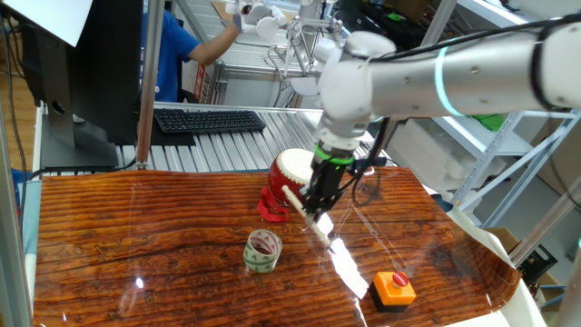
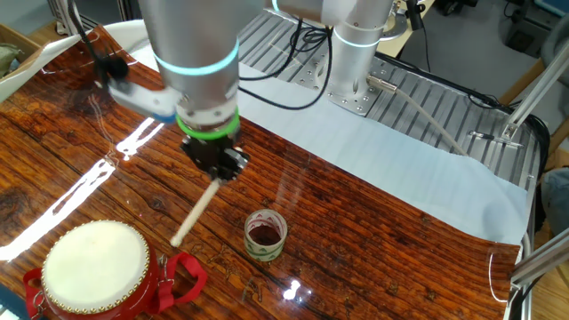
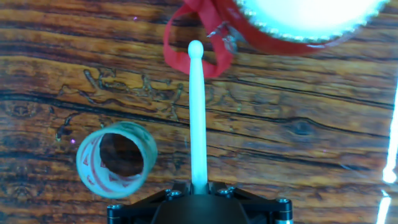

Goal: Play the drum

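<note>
A: Drumstick (image 1: pixel 300 207) sits clamped in the gripper (image 1: pixel 320 202), slanting down toward the red stand (image 1: pixel 270 207). The drum (image 1: pixel 292 169) is near the table's far edge, tilted, with its white skin turned up.

B: From the other fixed view, the stick tip (image 2: pixel 177 239) hangs short of the skin (image 2: pixel 95 257), over bare wood (image 2: pixel 373 240). I'd carry it further over before swinging.

A: Agreed. The tape roll (image 2: pixel 265 236) stands just beside the stick; steer away from it.

B: Hand view shows the tip (image 3: pixel 196 47) over the red strap (image 3: pixel 186 43), the skin (image 3: pixel 311 15) up at the top right corner. My guess: shift toward that corner and strike the middle of the skin lightly, not the rim.
</note>
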Tool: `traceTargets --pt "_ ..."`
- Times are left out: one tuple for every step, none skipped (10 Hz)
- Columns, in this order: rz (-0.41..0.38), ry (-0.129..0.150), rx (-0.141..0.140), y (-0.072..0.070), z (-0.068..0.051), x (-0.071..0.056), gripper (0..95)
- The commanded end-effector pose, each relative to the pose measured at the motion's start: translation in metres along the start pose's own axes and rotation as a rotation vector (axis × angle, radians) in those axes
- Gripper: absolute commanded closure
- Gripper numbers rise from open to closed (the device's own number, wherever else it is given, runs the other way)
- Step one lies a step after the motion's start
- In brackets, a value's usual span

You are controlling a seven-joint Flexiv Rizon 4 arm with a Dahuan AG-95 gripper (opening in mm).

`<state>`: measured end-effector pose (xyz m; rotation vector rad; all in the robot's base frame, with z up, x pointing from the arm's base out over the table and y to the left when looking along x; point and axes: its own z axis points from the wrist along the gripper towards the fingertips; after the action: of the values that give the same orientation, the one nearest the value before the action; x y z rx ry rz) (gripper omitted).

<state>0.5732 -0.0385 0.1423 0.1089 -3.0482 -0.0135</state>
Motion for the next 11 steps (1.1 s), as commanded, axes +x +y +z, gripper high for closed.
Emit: traceTargets --pt "0.041 -0.002 -0.001 -0.005 -0.017 -0.008 95.0" --pt "0.051 -0.002 0.000 -0.007 -0.021 -0.010 95.0" --pt "0.074 -0.008 0.006 -0.011 -0.025 -0.011 95.0" --pt "0.095 -0.023 0.009 -0.014 -0.025 -0.012 95.0" --pt "0.111 -0.039 0.016 -0.014 -0.026 -0.011 95.0" --pt "0.125 -0.053 0.015 -0.015 -0.027 -0.009 95.0" --pt "0.145 -0.056 0.010 -0.015 -0.027 -0.009 95.0" --pt "0.159 -0.057 0.002 -0.015 -0.027 -0.009 95.0" --pt "0.159 -0.056 0.003 -0.015 -0.027 -0.009 95.0" --pt "0.160 -0.058 0.003 -0.015 -0.027 -0.009 95.0" --pt "0.163 -0.059 0.003 -0.015 -0.026 -0.009 95.0"
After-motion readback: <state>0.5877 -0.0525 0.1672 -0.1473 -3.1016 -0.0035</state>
